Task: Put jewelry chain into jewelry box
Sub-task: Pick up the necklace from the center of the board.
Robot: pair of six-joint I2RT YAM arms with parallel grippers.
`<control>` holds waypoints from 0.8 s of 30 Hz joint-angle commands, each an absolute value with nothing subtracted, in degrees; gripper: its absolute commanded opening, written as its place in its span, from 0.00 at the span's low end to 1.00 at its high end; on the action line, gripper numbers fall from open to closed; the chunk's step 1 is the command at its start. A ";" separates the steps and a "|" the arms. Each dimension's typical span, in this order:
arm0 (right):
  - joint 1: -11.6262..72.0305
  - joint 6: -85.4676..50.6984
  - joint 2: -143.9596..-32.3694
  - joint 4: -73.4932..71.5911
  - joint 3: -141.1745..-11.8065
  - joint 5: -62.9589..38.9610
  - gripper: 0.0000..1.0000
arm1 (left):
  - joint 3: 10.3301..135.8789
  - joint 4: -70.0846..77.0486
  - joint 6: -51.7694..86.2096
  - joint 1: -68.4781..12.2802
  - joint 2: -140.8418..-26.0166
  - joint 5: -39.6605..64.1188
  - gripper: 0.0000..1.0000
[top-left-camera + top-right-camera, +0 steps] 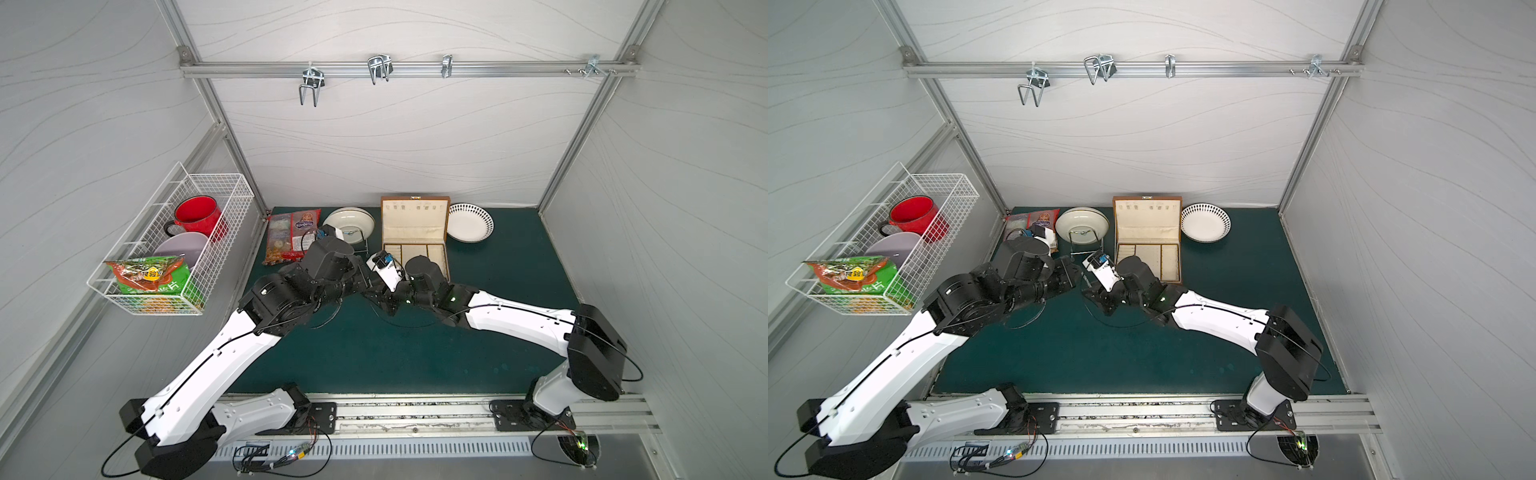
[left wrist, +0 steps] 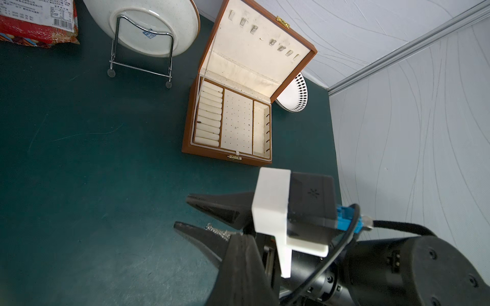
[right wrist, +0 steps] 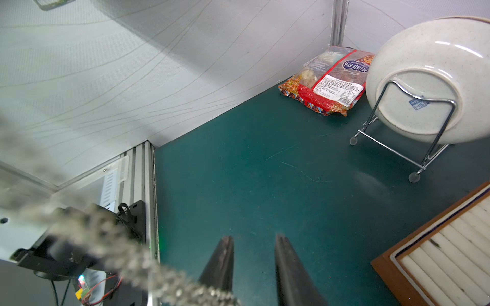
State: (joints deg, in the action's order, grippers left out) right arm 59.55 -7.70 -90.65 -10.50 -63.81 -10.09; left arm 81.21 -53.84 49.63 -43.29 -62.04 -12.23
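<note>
Although both top views show the open jewelry box [image 1: 415,226] far-centre, fine links are lost there. In the left wrist view the left gripper [image 2: 236,242] pinches the jewelry chain [image 2: 218,231] aloft, just left of the box's near corner, its free end between the parted jaws of the right gripper [image 2: 182,211]. The right wrist view blurs it beside spread fingers [image 3: 222,265]. Light, limp, slippery: likely best pinched mid-length.

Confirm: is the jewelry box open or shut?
Open: the jewelry box has its lid raised at the back, leaving the cream-lined compartments exposed.
</note>
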 commanded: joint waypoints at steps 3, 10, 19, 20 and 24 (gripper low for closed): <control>59.94 -8.66 -91.46 -12.41 -64.81 -11.41 0.30 | 83.48 -53.83 49.60 -43.46 -61.09 -13.84 0.00; 60.03 -9.07 -91.36 -12.53 -64.60 -11.94 0.20 | 83.24 -53.89 49.72 -43.46 -60.91 -14.24 0.00; 60.02 -9.09 -90.93 -12.32 -64.42 -12.13 0.23 | 83.14 -53.75 49.78 -43.41 -60.74 -14.20 0.00; 60.02 -9.07 -91.09 -12.35 -64.42 -12.21 0.25 | 83.23 -53.71 49.75 -43.42 -60.73 -14.16 0.00; 60.07 -9.59 -91.36 -13.75 -64.23 -13.57 0.28 | 83.49 -53.79 49.79 -43.43 -60.73 -14.09 0.00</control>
